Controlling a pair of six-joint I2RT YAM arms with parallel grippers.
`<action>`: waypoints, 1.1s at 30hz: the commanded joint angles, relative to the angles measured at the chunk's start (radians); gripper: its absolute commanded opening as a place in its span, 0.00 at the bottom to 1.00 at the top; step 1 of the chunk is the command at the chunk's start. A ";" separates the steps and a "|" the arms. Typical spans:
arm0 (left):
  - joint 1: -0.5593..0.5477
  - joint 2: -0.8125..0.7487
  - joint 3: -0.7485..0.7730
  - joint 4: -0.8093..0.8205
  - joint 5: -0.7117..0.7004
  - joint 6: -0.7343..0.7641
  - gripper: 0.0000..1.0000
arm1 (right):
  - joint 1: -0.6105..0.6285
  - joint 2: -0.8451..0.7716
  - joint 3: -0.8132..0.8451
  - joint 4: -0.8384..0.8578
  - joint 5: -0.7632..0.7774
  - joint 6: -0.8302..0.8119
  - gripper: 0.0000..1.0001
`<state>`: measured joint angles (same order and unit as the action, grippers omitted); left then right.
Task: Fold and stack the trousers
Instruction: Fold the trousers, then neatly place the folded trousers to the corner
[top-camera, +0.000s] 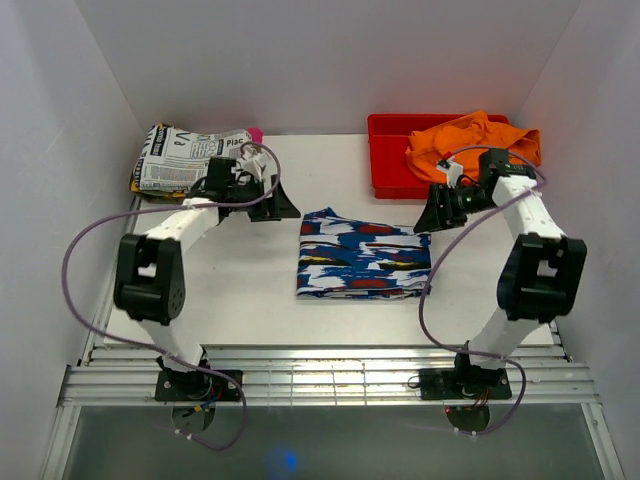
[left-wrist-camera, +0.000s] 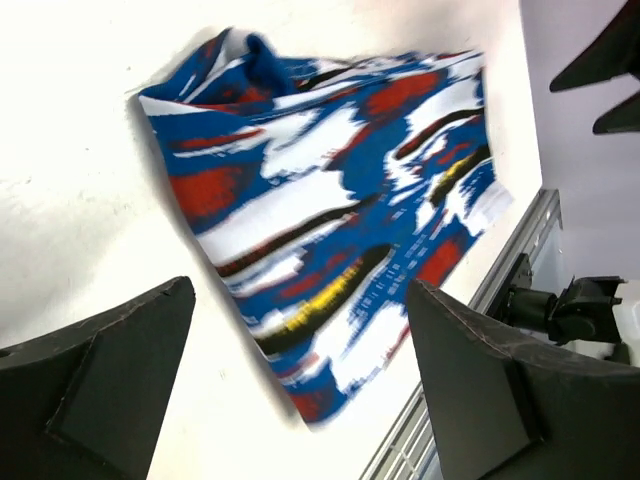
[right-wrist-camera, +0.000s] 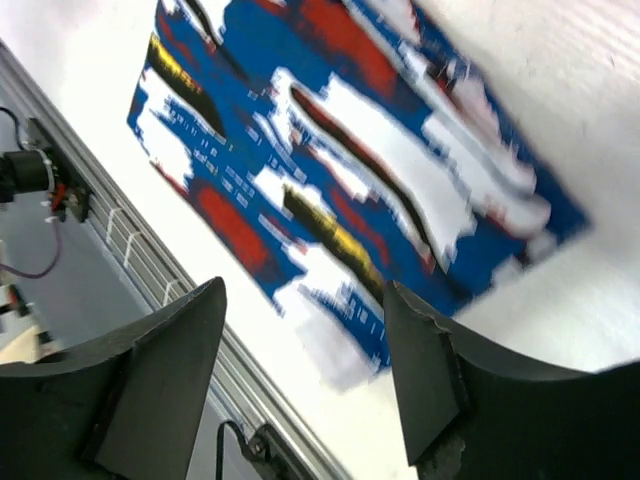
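The trousers (top-camera: 362, 255) lie folded into a flat rectangle in the middle of the table, royal blue with white streaks and red, black and yellow patches. My left gripper (top-camera: 275, 205) hovers just off their upper left corner, jaws wide open and empty. In the left wrist view the trousers (left-wrist-camera: 320, 200) lie below and between the spread fingers of that gripper (left-wrist-camera: 300, 370), untouched. My right gripper (top-camera: 432, 215) hangs by the upper right corner, also open with nothing in it. The right wrist view shows the trousers (right-wrist-camera: 350, 170) beyond the parted jaws of the right gripper (right-wrist-camera: 305, 350).
A folded newspaper-print cloth (top-camera: 185, 158) sits at the back left, close behind the left arm. A red bin (top-camera: 385, 160) holding orange cloth (top-camera: 470, 140) stands at the back right. A metal rail (top-camera: 320, 375) runs along the near table edge. White walls enclose three sides.
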<state>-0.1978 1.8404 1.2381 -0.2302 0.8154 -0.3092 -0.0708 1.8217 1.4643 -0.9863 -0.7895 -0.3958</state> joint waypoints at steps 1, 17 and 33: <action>0.006 -0.265 -0.060 -0.098 -0.122 0.056 0.98 | -0.030 -0.186 -0.161 0.037 0.143 0.089 0.73; 0.005 -0.425 -0.301 -0.212 -0.214 -0.111 0.98 | -0.095 -0.377 -0.605 0.250 0.174 0.414 0.90; -0.146 -0.153 -0.313 -0.095 -0.228 -0.294 0.98 | -0.041 -0.187 -0.636 0.397 0.242 0.451 0.92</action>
<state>-0.3099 1.6798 0.8970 -0.3592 0.5919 -0.5705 -0.1280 1.5902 0.8284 -0.6540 -0.5861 0.0624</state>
